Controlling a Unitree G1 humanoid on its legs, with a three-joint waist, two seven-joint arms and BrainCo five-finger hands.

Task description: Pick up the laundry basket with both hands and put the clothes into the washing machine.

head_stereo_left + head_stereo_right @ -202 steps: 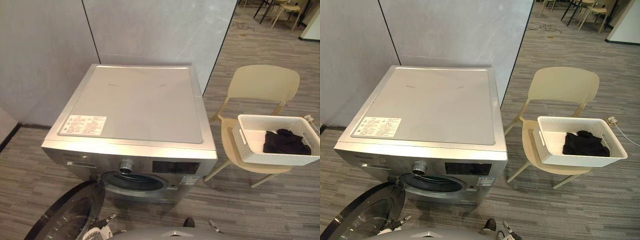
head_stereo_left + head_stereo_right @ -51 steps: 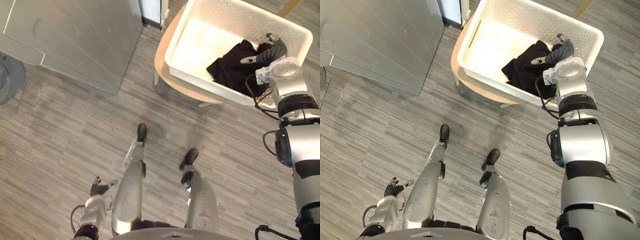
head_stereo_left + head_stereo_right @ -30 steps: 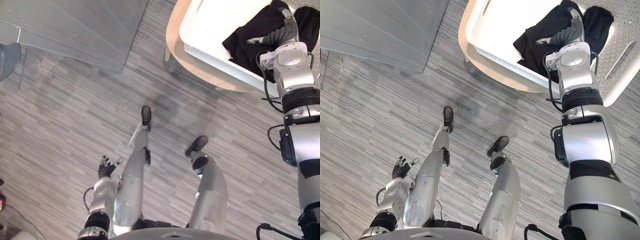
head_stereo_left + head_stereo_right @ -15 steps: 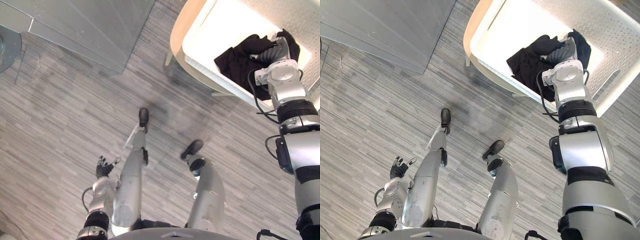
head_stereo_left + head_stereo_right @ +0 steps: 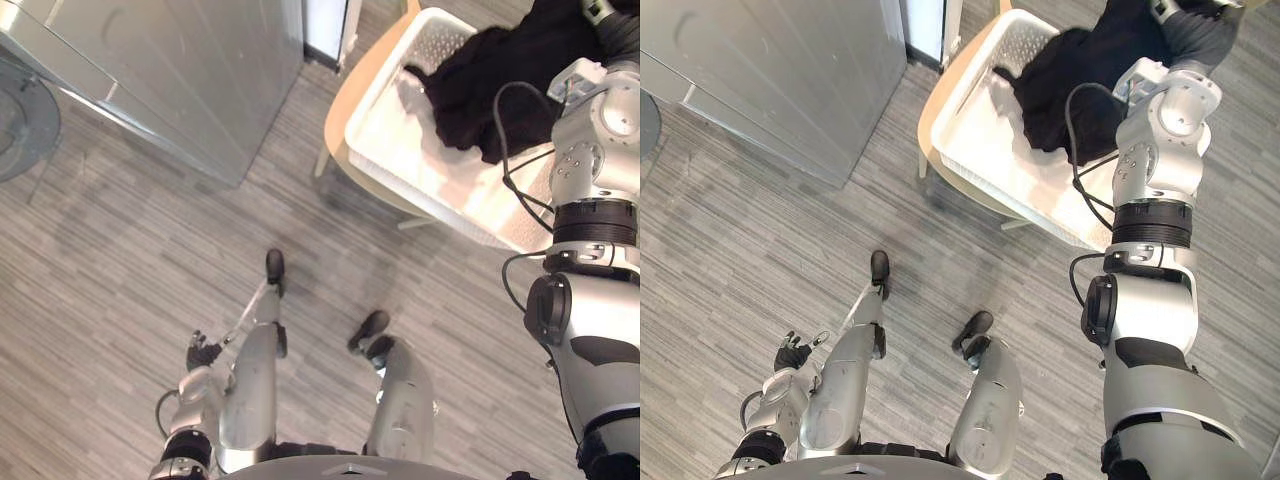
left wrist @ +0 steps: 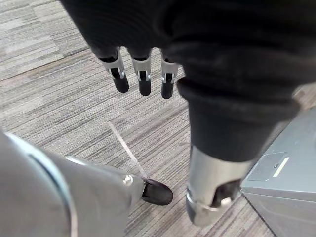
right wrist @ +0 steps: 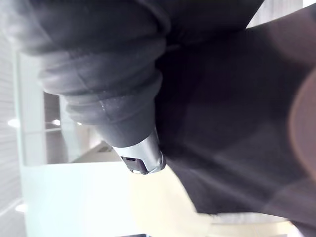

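The white laundry basket (image 5: pixel 420 165) rests on a beige chair (image 5: pixel 343 112). Black clothes (image 5: pixel 500 80) hang partly raised out of it, one end still trailing over the basket's floor. My right hand (image 5: pixel 1190 30) is up at the far right above the basket, shut on the black clothes; in the right wrist view its thumb (image 7: pixel 141 160) lies against the dark cloth (image 7: pixel 237 123). My left hand (image 5: pixel 203 353) hangs low at my left side over the floor, its fingers (image 6: pixel 143 79) straight, holding nothing.
The silver washing machine (image 5: pixel 170 70) stands at the upper left, with its round door (image 5: pixel 22 115) swung open at the left edge. Grey striped floor lies between the machine and the chair.
My right hand's fingers have curled round the black clothes and lifted them from the basket's floor. The camera has shifted, leaving the washing machine only partly in view. The left hand stays at my side.
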